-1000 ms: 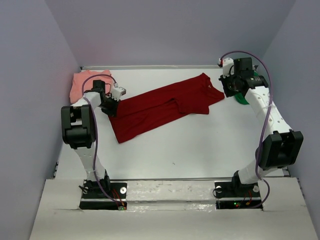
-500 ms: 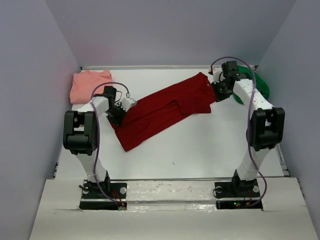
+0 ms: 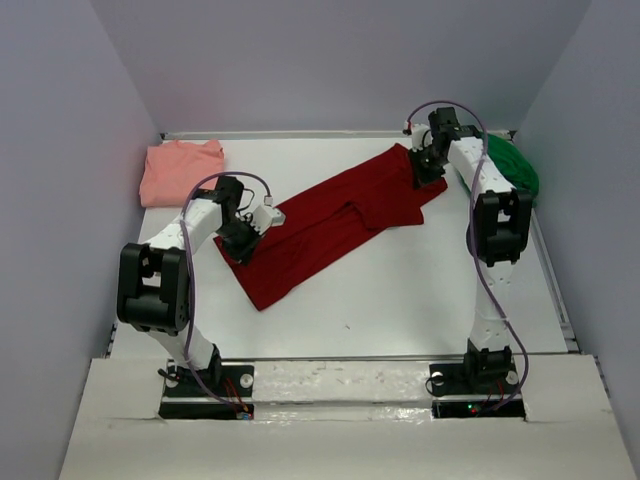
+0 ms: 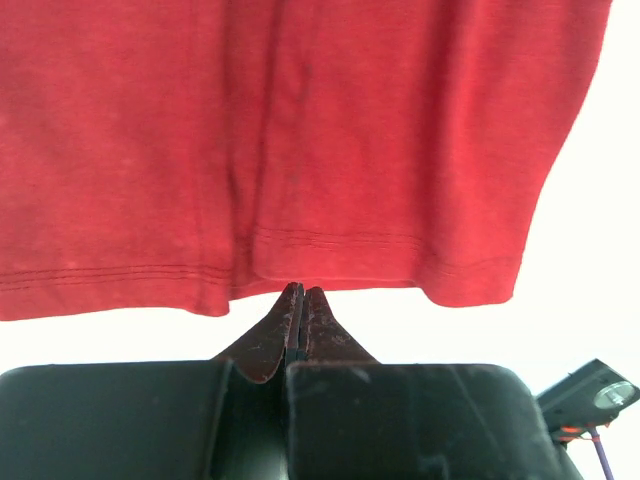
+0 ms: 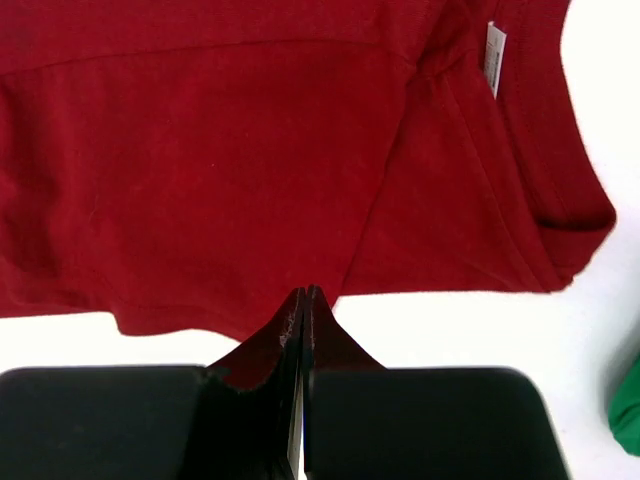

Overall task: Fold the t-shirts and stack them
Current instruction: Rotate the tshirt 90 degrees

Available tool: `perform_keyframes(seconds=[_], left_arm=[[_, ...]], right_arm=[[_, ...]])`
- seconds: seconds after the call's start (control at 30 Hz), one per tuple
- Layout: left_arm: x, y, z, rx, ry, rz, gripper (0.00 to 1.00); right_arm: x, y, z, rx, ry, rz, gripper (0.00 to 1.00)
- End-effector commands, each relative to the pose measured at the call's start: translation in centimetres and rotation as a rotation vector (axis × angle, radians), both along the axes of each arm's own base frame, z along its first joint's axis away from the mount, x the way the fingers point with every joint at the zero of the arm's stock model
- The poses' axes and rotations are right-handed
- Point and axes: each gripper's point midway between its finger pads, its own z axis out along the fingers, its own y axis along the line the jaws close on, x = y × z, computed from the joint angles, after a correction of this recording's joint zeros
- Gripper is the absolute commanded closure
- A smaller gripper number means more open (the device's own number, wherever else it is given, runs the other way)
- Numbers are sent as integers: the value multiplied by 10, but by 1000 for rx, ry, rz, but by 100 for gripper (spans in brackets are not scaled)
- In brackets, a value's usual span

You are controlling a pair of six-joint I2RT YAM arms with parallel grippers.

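the red shirt (image 3: 330,225) is gripped at opposite edges by the left hand (image 4: 297,292) and right hand (image 5: 303,292), seemingly to stretch it flat.

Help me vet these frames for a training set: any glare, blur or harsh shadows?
Top external: even, soft light, all sharp, only faint shadows on the table. Left wrist: the table is blown out to flat white; the dark red shirt keeps crisp hem stitching; the left pincer, near the lens, is dark and soft. Right wrist: same white glare, right pincer murky.
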Motion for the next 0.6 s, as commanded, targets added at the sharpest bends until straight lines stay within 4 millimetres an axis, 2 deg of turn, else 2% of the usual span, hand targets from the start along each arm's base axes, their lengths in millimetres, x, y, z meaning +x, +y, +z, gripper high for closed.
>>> perform_keyframes(seconds=[0.0, 0.2, 0.27, 0.4, 0.57], left_arm=[[-7, -10, 24, -19, -1, -15, 100], [1, -13, 29, -17, -31, -16, 100], [5, -12, 20, -4, -19, -20, 100], [7, -15, 15, -12, -1, -26, 100], [16, -17, 24, -22, -21, -26, 100]], right_arm=[[3, 1, -2, 15, 23, 4, 100], [10, -2, -18, -3, 40, 0, 100], [10, -2, -26, -7, 58, 1, 100], [10, -1, -37, -5, 84, 4, 100], [15, 0, -50, -6, 115, 14, 100]])
